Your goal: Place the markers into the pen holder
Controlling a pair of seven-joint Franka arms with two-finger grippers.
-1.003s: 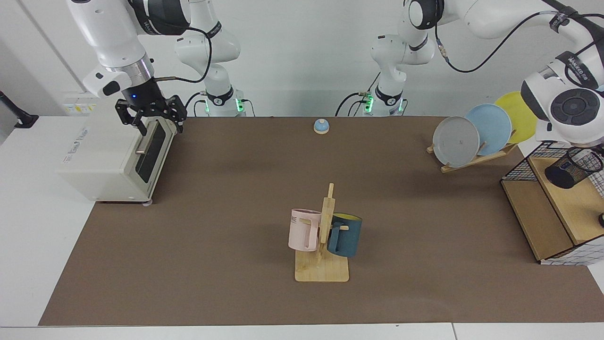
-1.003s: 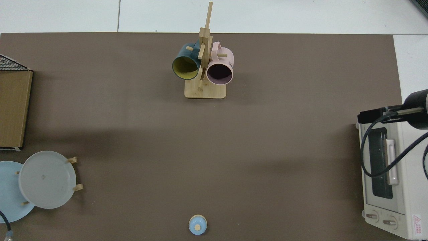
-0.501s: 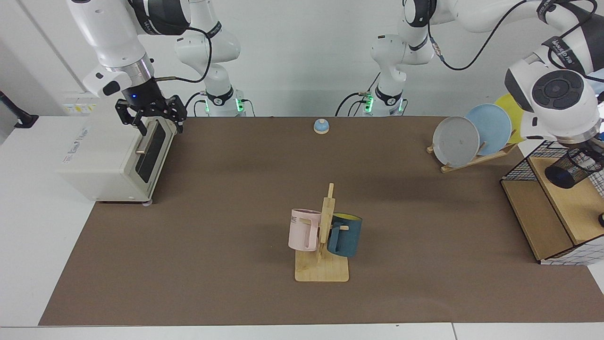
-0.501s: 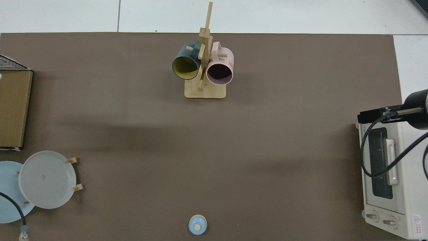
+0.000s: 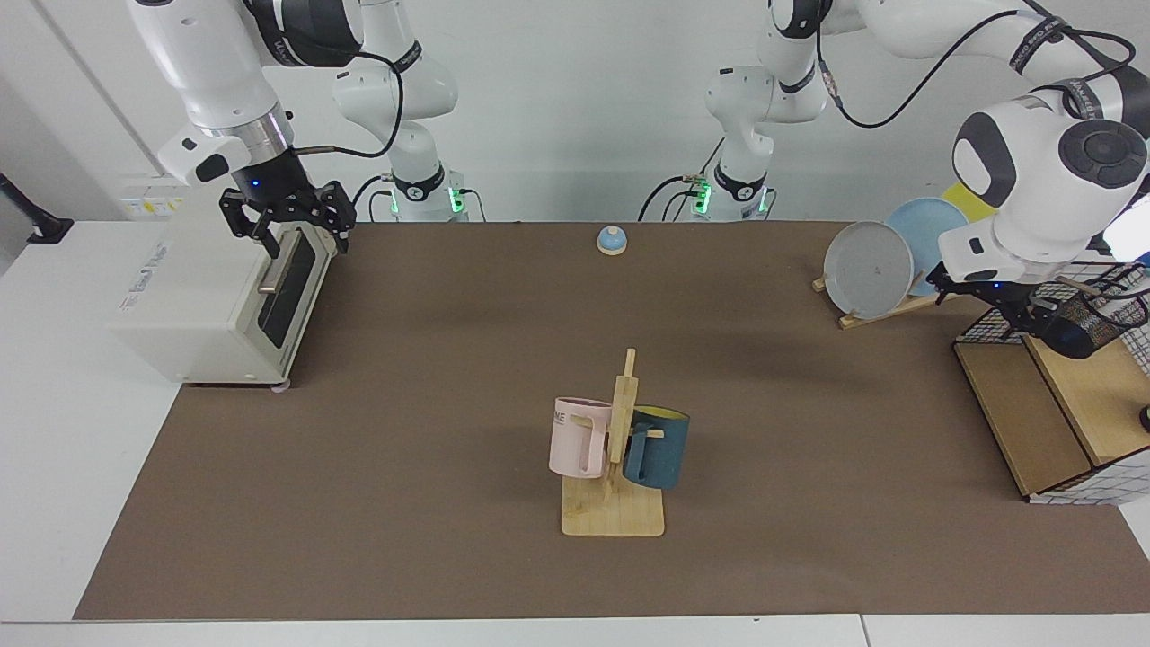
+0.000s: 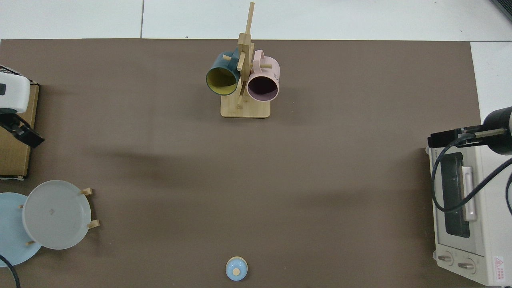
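Facing view: my left gripper (image 5: 1038, 316) is low over the wooden shelf (image 5: 1051, 422) at the table's end. The pen holder (image 5: 1098, 310) stands upright close to it, mouth pointing up. The gripper is open, not clamped on the cup. I cannot find the marker anywhere; it may be hidden behind my wrist or the wire frame.

My right gripper (image 5: 287, 218) waits with its fingers spread and empty, just above the top edge of the toaster oven (image 5: 207, 296) door. That keeps it well apart from the work.

Top view: only a white link and a black part of my left arm show at the frame's edge over the shelf. The holder is out of sight beyond them. My right arm hangs over the oven, and the mug stand (image 6: 245, 110) is far from both grippers.
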